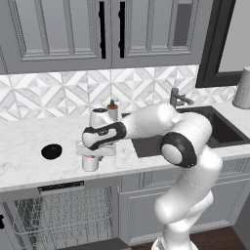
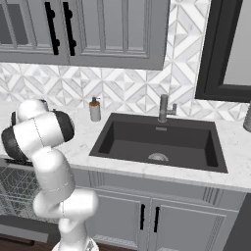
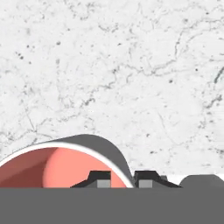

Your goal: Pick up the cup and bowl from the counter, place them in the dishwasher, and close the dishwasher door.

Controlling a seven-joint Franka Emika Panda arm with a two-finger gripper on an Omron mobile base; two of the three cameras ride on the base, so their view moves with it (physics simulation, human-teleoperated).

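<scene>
The cup [image 1: 90,163], white-grey outside and salmon-red inside, stands upright on the white marble counter [image 1: 29,141] near its front edge. My gripper [image 1: 91,157] reaches down onto it from above. In the hand view the cup [image 3: 57,164] sits at the lower left, and my gripper [image 3: 124,178] is shut on its rim, one fingertip inside the wall and one outside. The black bowl [image 1: 51,151] lies on the counter to the cup's left, apart from it. Below the counter the dishwasher [image 1: 63,215] stands open, showing its grey wire rack.
A soap bottle [image 1: 113,110] with a brown pump stands behind my hand by the backsplash. The dark sink [image 1: 219,128] and its faucet [image 1: 178,98] lie to the right. A grey canister [image 1: 242,89] stands at the far right. Upper cabinets hang overhead.
</scene>
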